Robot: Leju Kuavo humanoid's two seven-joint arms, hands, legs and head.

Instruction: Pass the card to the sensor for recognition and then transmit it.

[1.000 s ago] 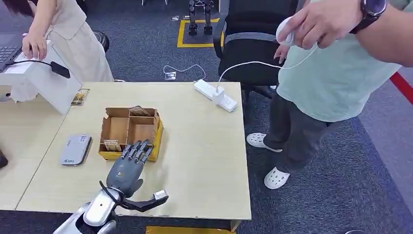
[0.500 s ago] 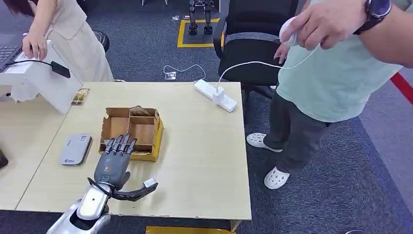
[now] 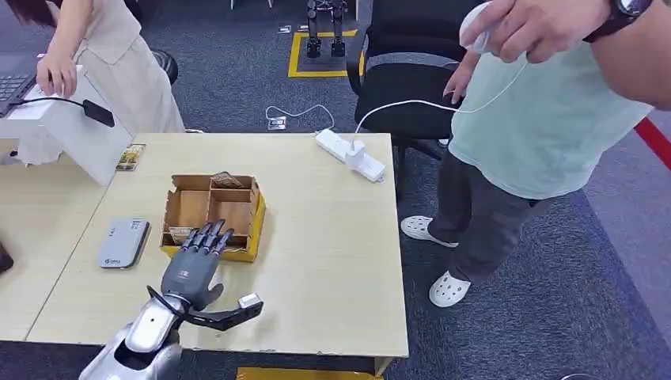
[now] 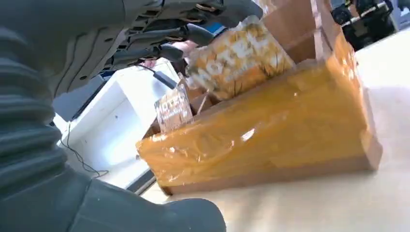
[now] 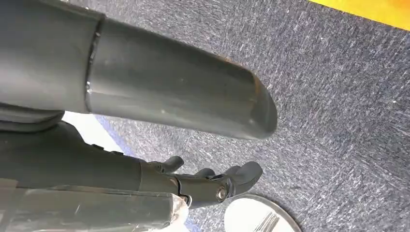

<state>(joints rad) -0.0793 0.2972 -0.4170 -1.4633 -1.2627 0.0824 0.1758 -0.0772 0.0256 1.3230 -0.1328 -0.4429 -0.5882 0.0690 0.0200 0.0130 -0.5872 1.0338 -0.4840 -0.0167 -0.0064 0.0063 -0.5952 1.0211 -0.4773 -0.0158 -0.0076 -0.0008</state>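
A tan cardboard box (image 3: 212, 214) with yellow tape on its front (image 4: 270, 130) stands on the table (image 3: 332, 237). Its front compartments hold upright gold cards printed HOTEL: a large one (image 4: 239, 58) and a smaller one (image 4: 173, 106). My left hand (image 3: 192, 273) reaches over the box's front wall, dark fingers (image 4: 183, 36) stretched out at the large card's upper edge, thumb spread wide to the side. I cannot tell whether the fingers touch the card. A grey sensor pad (image 3: 123, 242) lies left of the box. My right hand (image 5: 208, 181) hangs over carpet, holding nothing.
A white machine (image 3: 67, 131) stands at the far left with a person's hand on it; a loose card (image 3: 130, 157) lies beside it. A power strip (image 3: 350, 155) lies at the table's far edge. A person in a green shirt (image 3: 546, 119) stands right, near a black chair (image 3: 403, 71).
My left hand has moved a little along the box's front. The person on the right has raised the hand with the white object.
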